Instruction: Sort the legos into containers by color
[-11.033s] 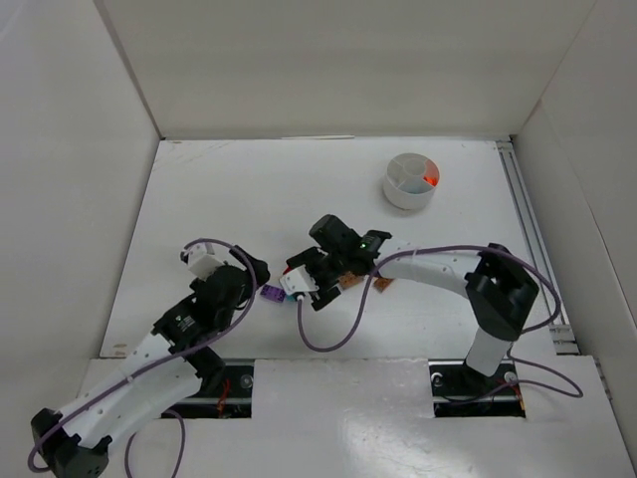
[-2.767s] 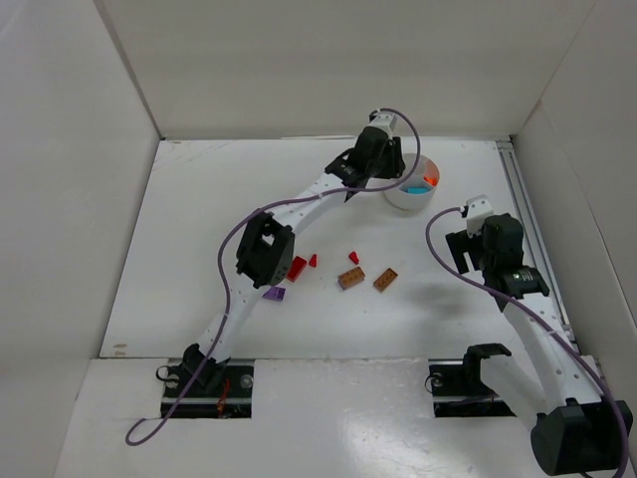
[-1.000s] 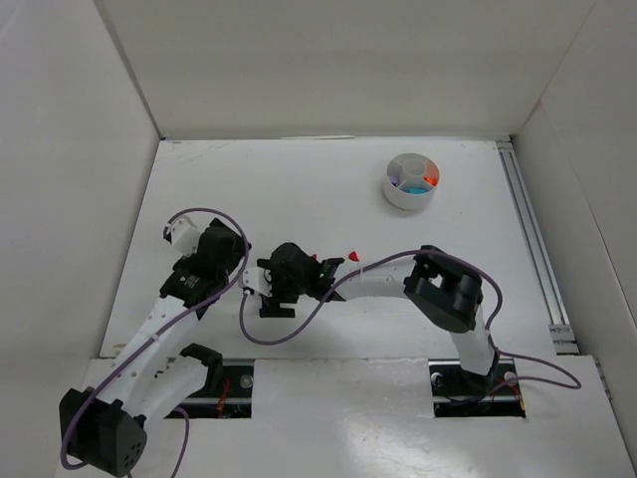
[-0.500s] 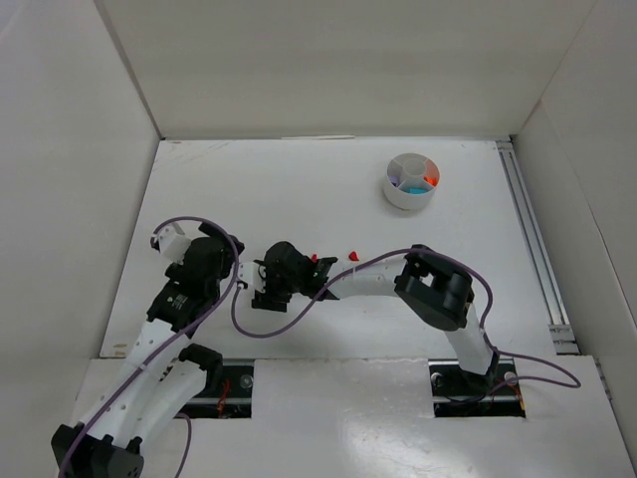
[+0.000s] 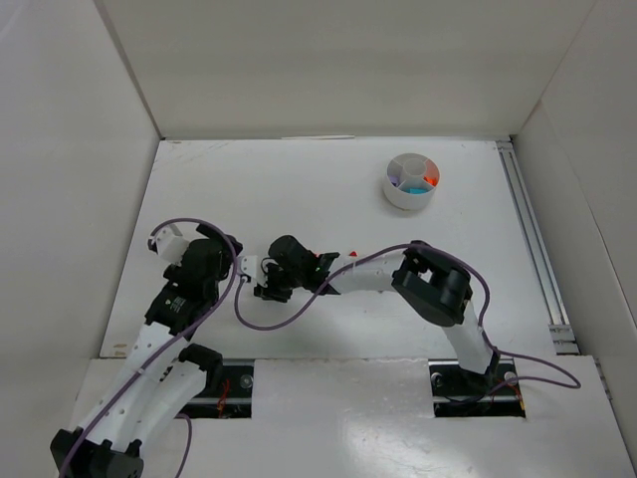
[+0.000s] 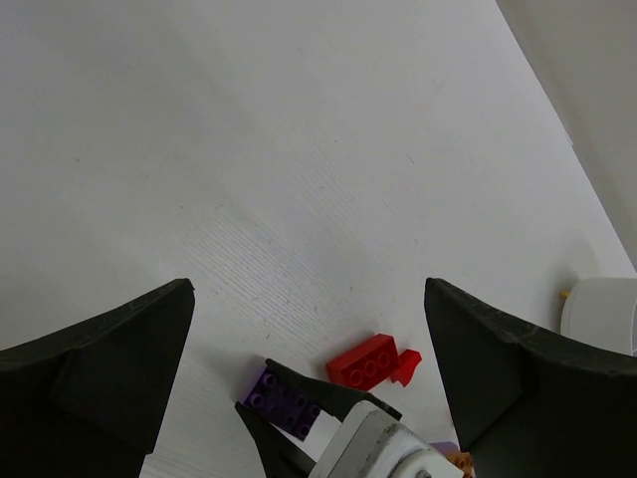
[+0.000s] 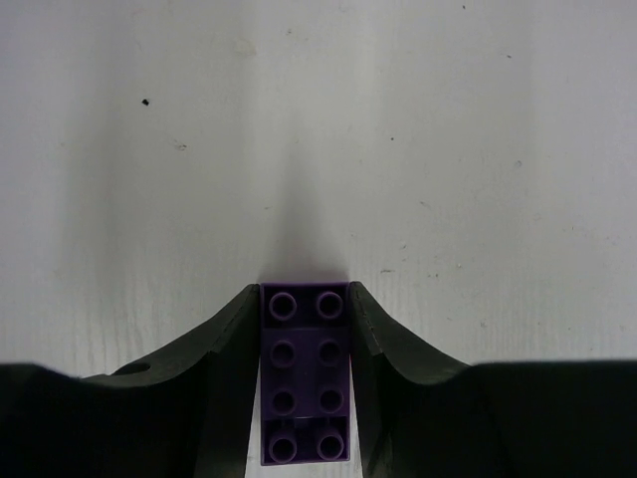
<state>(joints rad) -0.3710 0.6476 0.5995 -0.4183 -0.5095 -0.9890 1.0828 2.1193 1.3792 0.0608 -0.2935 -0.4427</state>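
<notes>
My right gripper (image 7: 305, 295) is shut on a purple lego (image 7: 305, 378), a flat two-by-four brick held lengthwise between the fingers, low over the white table. In the left wrist view the same brick (image 6: 282, 400) sits between the right gripper's black fingers (image 6: 328, 390), with a red brick (image 6: 366, 361) and a small red piece (image 6: 406, 365) just beyond. My left gripper (image 6: 307, 291) is wide open and empty, a little left of the right gripper (image 5: 267, 290). The white tub (image 5: 402, 198) stands far back right, with teal, orange and purple pieces in its compartments.
Small red pieces (image 5: 352, 255) lie on the table beside the right arm's forearm. An orange piece (image 6: 453, 461) peeks out at the bottom edge of the left wrist view. White walls enclose the table on the left, back and right. A rail (image 5: 528, 234) runs along the right edge.
My right gripper has shifted slightly left and down to the table with the purple brick between its fingers. My left arm has drawn back to the left and stays open.
</notes>
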